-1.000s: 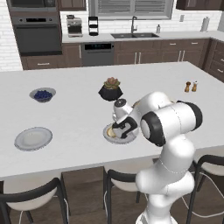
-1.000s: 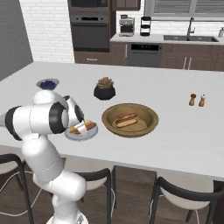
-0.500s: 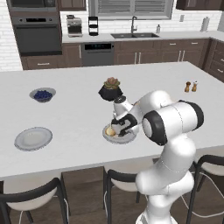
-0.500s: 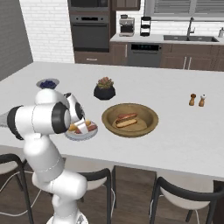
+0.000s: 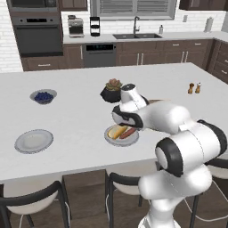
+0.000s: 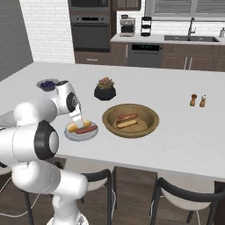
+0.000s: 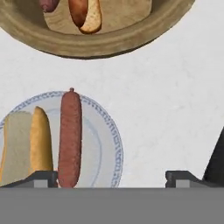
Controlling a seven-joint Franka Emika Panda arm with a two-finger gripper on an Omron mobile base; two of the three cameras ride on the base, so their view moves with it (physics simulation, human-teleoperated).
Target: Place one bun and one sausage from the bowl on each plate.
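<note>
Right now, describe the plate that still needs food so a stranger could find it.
On the white island counter, look toward the near edge, well away from the wooden bowl. The bare plate lies there alone; the other plate, beside the arm, already holds a bun and sausage.

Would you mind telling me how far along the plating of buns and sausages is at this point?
Done: the near plate holds one bun and one sausage. In hand: nothing; the gripper hangs open just above that plate. Left: the far plate lies bare, and the wooden bowl holds another bun and sausage for it.
</note>
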